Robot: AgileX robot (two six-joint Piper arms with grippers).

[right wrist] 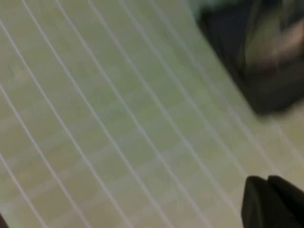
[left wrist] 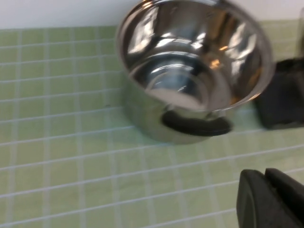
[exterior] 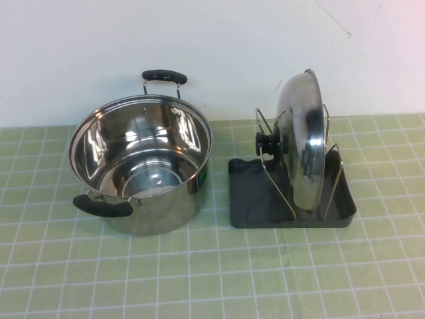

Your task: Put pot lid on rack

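Note:
The shiny steel pot lid [exterior: 302,143] stands on edge between the silver wire uprights of the dark grey rack [exterior: 249,199], its black knob [exterior: 267,144] facing the pot. Neither arm shows in the high view. My left gripper [left wrist: 264,176] is shut and empty, above the green tiled cloth, well short of the pot [left wrist: 190,71]. My right gripper [right wrist: 267,183] is shut and empty over the cloth, away from the blurred dark rack [right wrist: 266,71].
A deep steel pot [exterior: 141,163] with two black handles stands open and empty left of the rack. A white wall [exterior: 212,40] runs behind. Green tiled cloth [exterior: 199,279] covers the table in front.

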